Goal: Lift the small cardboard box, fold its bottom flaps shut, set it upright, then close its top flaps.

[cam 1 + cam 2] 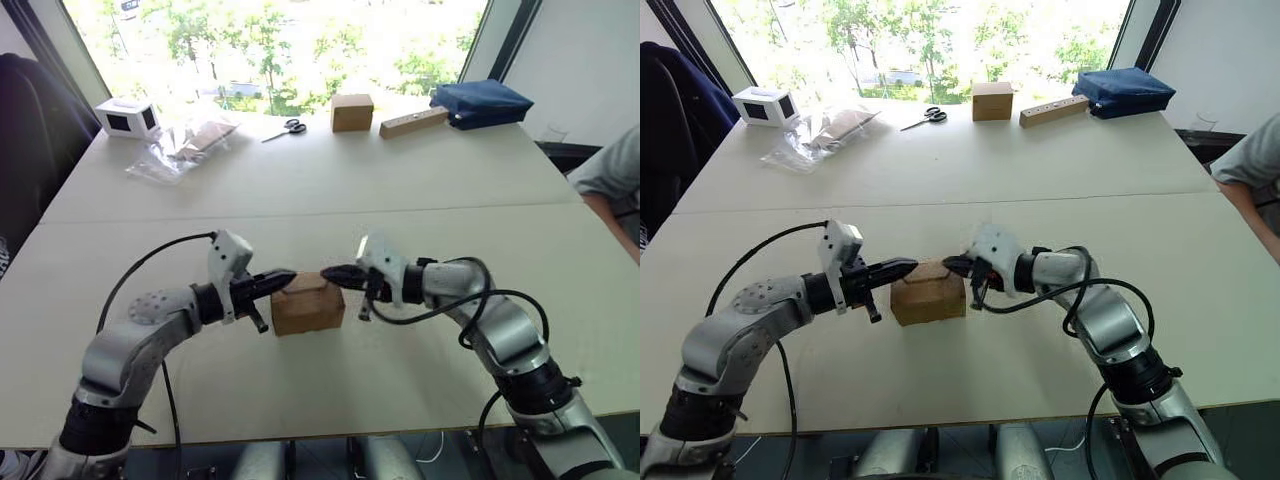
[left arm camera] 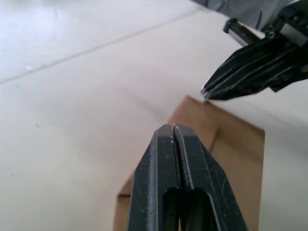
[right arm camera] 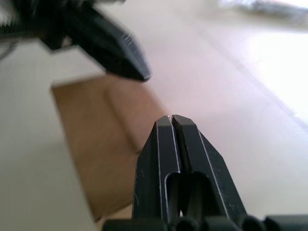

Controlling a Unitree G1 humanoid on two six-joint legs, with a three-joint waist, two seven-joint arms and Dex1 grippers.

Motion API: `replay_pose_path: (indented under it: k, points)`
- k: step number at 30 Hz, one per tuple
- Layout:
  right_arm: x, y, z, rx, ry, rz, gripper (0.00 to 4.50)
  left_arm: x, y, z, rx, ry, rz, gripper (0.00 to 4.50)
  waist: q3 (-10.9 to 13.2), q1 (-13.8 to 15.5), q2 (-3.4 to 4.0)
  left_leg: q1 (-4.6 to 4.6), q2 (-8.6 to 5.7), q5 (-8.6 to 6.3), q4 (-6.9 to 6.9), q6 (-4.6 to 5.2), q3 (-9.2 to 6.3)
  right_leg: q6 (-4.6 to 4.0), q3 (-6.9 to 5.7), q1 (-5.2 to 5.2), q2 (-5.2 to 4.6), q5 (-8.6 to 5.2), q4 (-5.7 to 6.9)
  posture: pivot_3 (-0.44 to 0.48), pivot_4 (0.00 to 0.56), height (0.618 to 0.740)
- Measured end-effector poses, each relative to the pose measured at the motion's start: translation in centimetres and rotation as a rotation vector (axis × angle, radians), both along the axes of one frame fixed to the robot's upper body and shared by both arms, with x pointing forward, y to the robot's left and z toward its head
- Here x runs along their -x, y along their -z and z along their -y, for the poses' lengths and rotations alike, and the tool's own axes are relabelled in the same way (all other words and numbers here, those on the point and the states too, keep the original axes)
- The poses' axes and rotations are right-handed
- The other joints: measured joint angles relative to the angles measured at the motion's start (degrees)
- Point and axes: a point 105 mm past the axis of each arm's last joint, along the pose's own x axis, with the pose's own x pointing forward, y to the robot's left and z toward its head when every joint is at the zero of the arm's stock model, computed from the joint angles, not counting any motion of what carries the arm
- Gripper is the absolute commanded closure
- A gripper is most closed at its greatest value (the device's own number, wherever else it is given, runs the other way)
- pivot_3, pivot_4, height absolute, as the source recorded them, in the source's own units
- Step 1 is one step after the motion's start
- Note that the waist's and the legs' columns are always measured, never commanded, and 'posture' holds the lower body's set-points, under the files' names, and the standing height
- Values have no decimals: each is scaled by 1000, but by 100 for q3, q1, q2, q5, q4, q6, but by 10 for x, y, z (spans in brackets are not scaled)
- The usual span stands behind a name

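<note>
The small cardboard box [image 1: 307,305] stands upright on the table near its front edge, plain brown, with its top flaps [image 2: 211,134] lying down over the opening. My left gripper [image 1: 288,275] is shut and its tip hovers just over the box's top left edge. From the other side my right gripper [image 1: 328,272] is also shut, its tip just above the box's top right edge. In the left wrist view the right gripper [image 2: 208,91] shows beyond my own tips. The bottom flaps are hidden under the box.
At the table's far side stand a tidy tan box [image 1: 352,112], a long wooden block [image 1: 413,122], scissors [image 1: 290,127], a plastic bag [image 1: 185,145], a white device [image 1: 127,117] and a blue bag [image 1: 482,103]. A person's arm [image 1: 610,180] is at the right edge.
</note>
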Motion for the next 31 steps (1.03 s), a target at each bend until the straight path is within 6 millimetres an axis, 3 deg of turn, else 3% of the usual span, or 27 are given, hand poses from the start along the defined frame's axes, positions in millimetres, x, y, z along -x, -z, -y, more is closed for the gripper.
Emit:
replay_pose_path:
  k: [4,8,13,18,22,31]
  points:
    - [7,-20,27,-124,61,-61,4500,4,-9,-35,33,-85,-52,4481,0,-9,0,0,0,-5,-3,7,0,0,0,0,0,0,-2,0,150,740]
    - [24,-6,57,-124,126,-188,4500,26,17,-65,-65,-139,-175,4481,1,-1,3,1,-1,-9,-7,14,3,0,1,4,-6,0,-10,0,150,740]
    - [46,18,78,-49,162,-298,4500,56,40,-69,-122,-61,-270,4481,1,39,4,10,1,-9,-6,14,2,-4,1,17,-9,-2,-13,0,150,740]
    - [64,41,99,9,206,-390,4500,72,50,-71,-126,-12,-311,4481,0,88,7,11,2,-9,-7,15,4,-5,2,17,-9,-3,-15,0,150,740]
    - [67,43,102,18,203,-384,4500,83,58,-71,-147,16,-338,4481,0,105,7,12,3,-9,-7,15,4,-5,2,18,-9,-3,-15,0,150,740]
    - [75,55,103,52,193,-403,4500,85,59,-69,-133,20,-347,4481,0,135,7,11,3,-10,-6,16,4,-4,1,20,-9,-3,-18,0,150,740]
